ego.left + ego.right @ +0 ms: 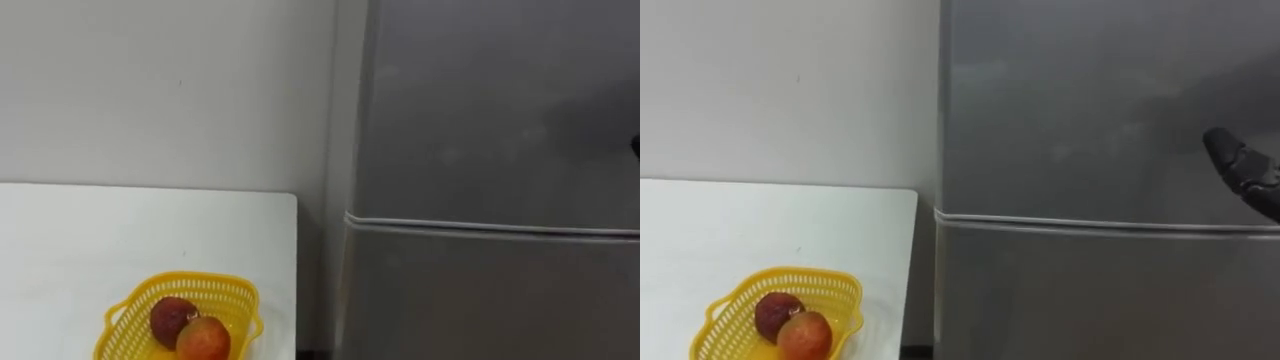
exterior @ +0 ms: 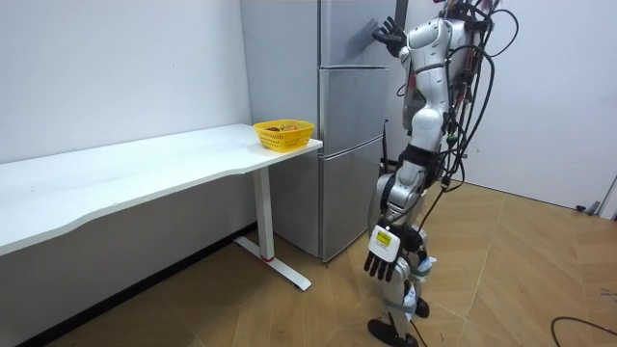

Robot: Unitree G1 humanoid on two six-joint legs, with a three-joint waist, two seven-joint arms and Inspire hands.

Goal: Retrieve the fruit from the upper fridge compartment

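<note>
My right hand [image 1: 1243, 172] is raised at the far right of the upper fridge door [image 1: 1090, 90], dark fingers spread and straight, holding nothing. I cannot tell whether they touch the metal. That door is shut – a flat, brushed grey panel with a dull sheen, parted from the lower door [image 1: 1090, 300] by a thin pale seam. Whatever sits inside is hidden behind it. My left hand [image 2: 383, 260] hangs by my thigh, fingers relaxed and empty.

I stand right in front of the tall fridge [image 2: 352, 125]. Just beside it, on my left, a smooth white table [image 1: 730, 225] carries a yellow plastic basket [image 1: 830, 282] with a slotted wall. In it lie two round fruits, touching – a dark red one [image 1: 777, 313] and an orange-red one [image 1: 805, 335]. The wall [image 1: 790, 80] behind is plain white, and the floor [image 2: 501, 280] is pale wood planks.
</note>
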